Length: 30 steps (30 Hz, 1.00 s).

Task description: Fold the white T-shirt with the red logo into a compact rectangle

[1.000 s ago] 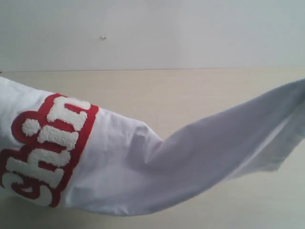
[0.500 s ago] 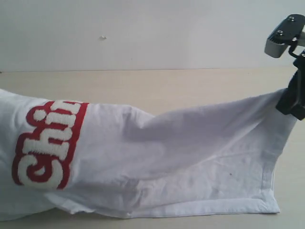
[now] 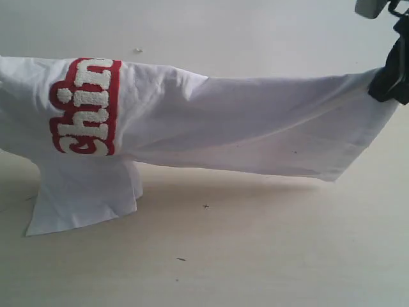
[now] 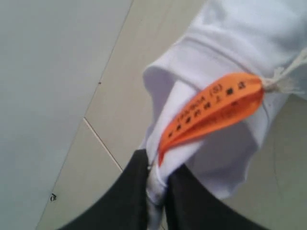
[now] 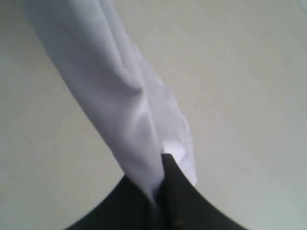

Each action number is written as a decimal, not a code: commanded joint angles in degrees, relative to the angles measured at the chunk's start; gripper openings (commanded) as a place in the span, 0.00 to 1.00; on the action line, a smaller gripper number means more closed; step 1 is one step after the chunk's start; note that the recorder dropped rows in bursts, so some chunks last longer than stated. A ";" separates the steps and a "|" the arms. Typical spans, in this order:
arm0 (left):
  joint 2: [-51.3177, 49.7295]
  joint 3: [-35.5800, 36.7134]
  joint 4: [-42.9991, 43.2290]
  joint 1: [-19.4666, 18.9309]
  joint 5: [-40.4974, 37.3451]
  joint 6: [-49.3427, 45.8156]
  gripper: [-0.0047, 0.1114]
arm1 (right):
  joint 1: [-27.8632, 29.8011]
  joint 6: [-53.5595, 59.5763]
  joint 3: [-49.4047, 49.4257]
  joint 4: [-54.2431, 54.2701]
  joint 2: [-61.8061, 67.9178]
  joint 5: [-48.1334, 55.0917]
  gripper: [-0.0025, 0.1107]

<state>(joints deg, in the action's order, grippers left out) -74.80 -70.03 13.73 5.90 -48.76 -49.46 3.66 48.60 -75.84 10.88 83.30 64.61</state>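
Garment: large white cotton T-shirt with the red logo [image 3: 217, 134], stretched as a long band in the air between both arms, well above the pale wooden tabletop [image 3: 268, 256].
Logo: fuzzy white lettering outlined in thick red [image 3: 86, 105], turned on its side, near the left end of the span.
Loose part: white flap [image 3: 83, 198] hanging below the logo; lower edge at the tabletop, touching or just clear, cannot tell which.
Left gripper [image 4: 156, 189]: dark fingers pinched on a fold of white cloth by the ribbed collar, just beside the small orange neck tag [image 4: 211, 112].
Right gripper [image 5: 158, 191]: clamped on the bunched opposite end, probably the hem.
Step in hand: likely tensioning the shirt before laying it flat.
To do well: hold both ends level; pull taut without yanking; lower evenly so the flap spreads instead of bunching underneath.
Risk: thin pinch at the collar, likely to slip under a hard pull.
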 commanded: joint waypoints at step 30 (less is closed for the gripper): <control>-10.31 -2.00 -6.51 -0.32 -11.47 0.42 0.04 | -0.05 -6.44 9.88 -6.14 6.01 -3.02 0.02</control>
<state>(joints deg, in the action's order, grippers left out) -79.41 -71.41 6.11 6.61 -67.40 -48.56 3.54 40.70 -63.80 7.18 83.17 66.79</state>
